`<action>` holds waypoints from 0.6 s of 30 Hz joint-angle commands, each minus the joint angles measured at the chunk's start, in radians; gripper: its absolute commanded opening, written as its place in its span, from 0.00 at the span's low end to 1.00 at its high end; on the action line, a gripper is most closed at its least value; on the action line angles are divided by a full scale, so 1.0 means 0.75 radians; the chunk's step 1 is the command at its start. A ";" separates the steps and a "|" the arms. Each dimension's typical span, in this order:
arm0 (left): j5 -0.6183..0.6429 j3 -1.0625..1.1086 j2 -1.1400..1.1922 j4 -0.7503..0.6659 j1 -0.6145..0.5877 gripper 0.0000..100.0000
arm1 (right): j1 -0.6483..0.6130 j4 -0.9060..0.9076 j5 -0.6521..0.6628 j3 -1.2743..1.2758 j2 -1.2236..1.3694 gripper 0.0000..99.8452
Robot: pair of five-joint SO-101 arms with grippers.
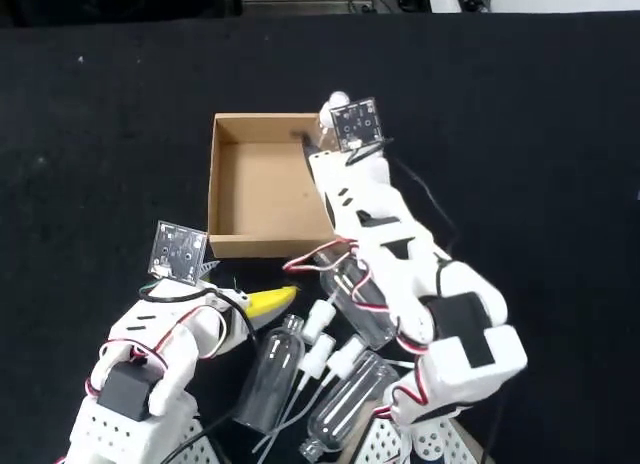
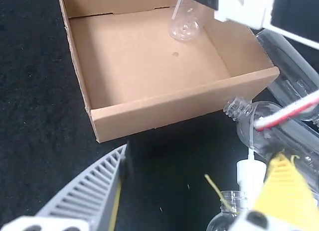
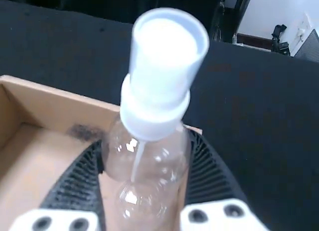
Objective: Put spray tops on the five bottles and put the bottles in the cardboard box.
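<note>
Box: cardboard box (image 1: 255, 189) sits under the right gripper (image 3: 148, 159); no bottle released in it yet.
Held: capped bottle (image 3: 155, 119) clamped between the right fingers, over the box's corner.
Remaining: at least three uncapped bottles (image 1: 272, 369) and loose spray tops (image 1: 320, 319) lie beside the left gripper (image 2: 202, 159), which is spread wide and empty.
Estimate: first of five nearly boxed.
Surface: black cloth table (image 1: 100, 134); cables past its far edge.

Clear glossy plastic bottle (image 3: 147, 176); matt cardboard box (image 1: 262, 246); black cloth table (image 1: 520, 134).
</note>
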 commanded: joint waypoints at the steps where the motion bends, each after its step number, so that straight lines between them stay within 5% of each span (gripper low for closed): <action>1: 0.012 -0.095 -0.020 -0.004 -0.013 0.39 | 0.018 -0.031 0.008 -0.116 0.026 0.02; 9: 0.012 -0.097 -0.020 -0.004 -0.013 0.39 | 0.014 -0.029 0.010 -0.150 0.071 0.02; 18: 0.012 -0.097 -0.020 -0.004 -0.013 0.39 | 0.012 0.115 0.010 -0.187 0.069 0.15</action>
